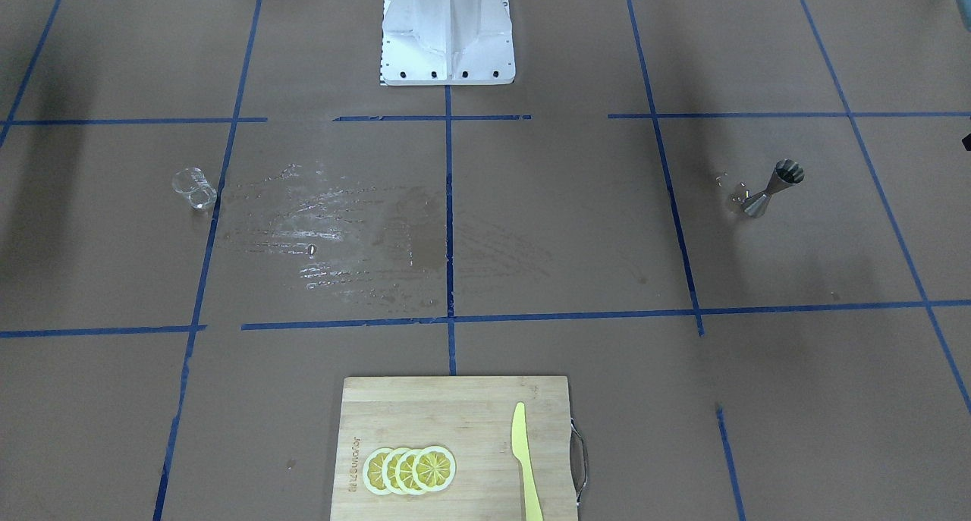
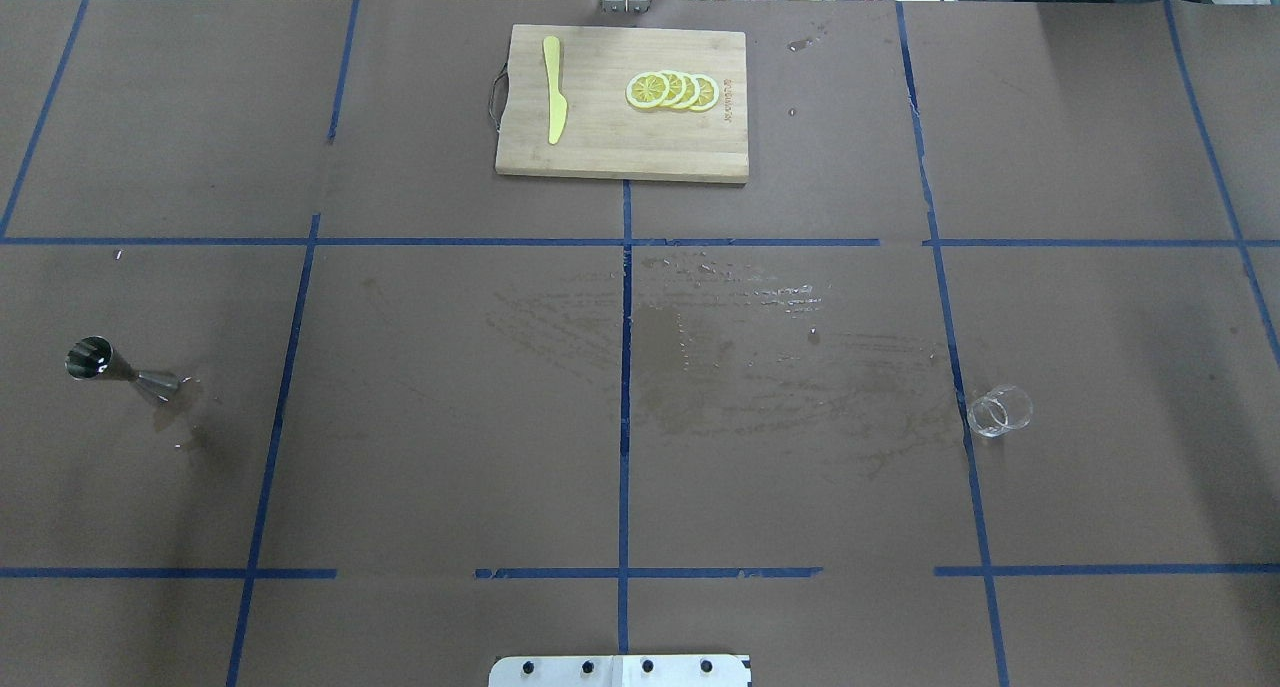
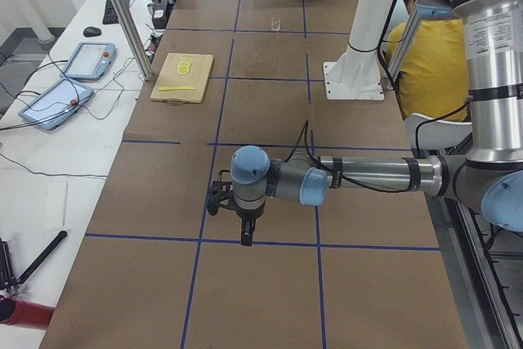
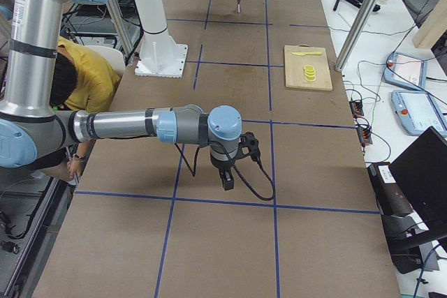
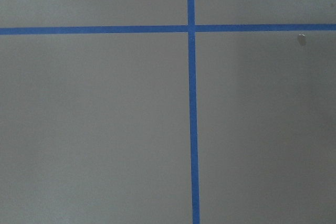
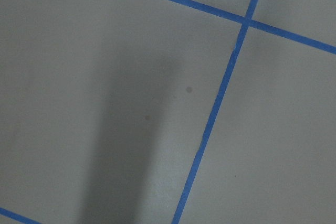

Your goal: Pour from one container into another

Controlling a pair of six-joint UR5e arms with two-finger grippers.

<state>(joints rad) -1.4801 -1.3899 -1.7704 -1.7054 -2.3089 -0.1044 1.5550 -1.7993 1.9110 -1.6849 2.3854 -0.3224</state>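
Note:
The clear glass tumbler stands upright on the brown table at the robot's right side, also in the front-facing view. The steel jigger stands upright far off at the robot's left side. Neither container is held. My left gripper shows only in the exterior left view, pointing down near the table's end; I cannot tell if it is open or shut. My right gripper shows only in the exterior right view, and its state cannot be told either. Both wrist views show only bare table and blue tape.
A wet, smeared patch spreads over the table's middle. A wooden cutting board with lemon slices and a yellow knife lies at the far edge. A person in a yellow shirt sits behind the robot's white base.

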